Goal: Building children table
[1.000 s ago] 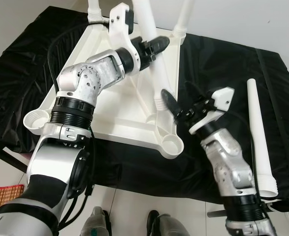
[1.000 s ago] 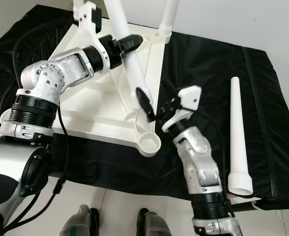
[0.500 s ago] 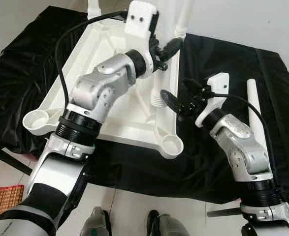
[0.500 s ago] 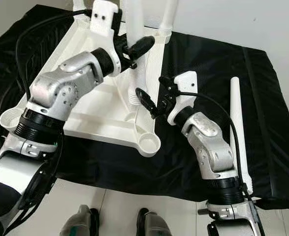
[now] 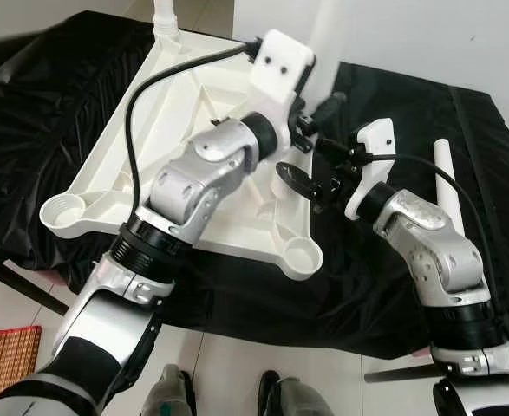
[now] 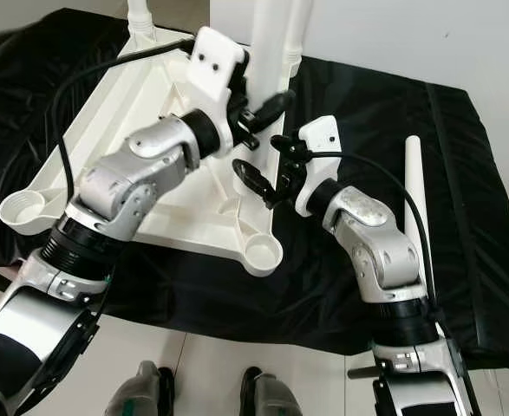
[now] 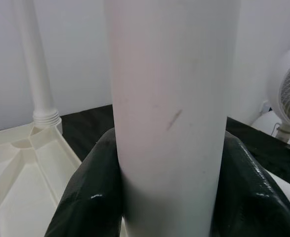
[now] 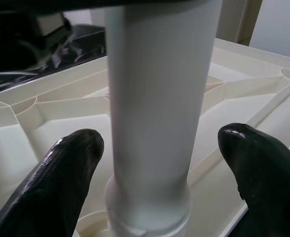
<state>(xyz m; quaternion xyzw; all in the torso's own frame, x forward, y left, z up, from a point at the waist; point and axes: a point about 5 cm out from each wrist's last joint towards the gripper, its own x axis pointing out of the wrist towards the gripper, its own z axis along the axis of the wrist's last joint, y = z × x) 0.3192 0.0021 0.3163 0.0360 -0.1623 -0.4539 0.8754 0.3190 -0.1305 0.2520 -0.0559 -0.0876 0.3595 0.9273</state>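
Observation:
The white table top lies upside down on a black cloth. My left gripper is shut on a white leg, holding it almost upright over the top's near right part. In the left wrist view the leg sits tight between both fingers. My right gripper is open and straddles the leg's lower end. In the right wrist view its fingertips stand apart from the leg on either side. I cannot tell if the threaded end is seated.
A loose leg lies on the cloth at the right. Two legs stand in the far corners. Open sockets sit at the near right corner and near left corner. A fan stands beyond.
My left gripper swung the leg from a slant to nearly upright and shifted right. My right gripper hardly shifted and now straddles the leg's lower end.

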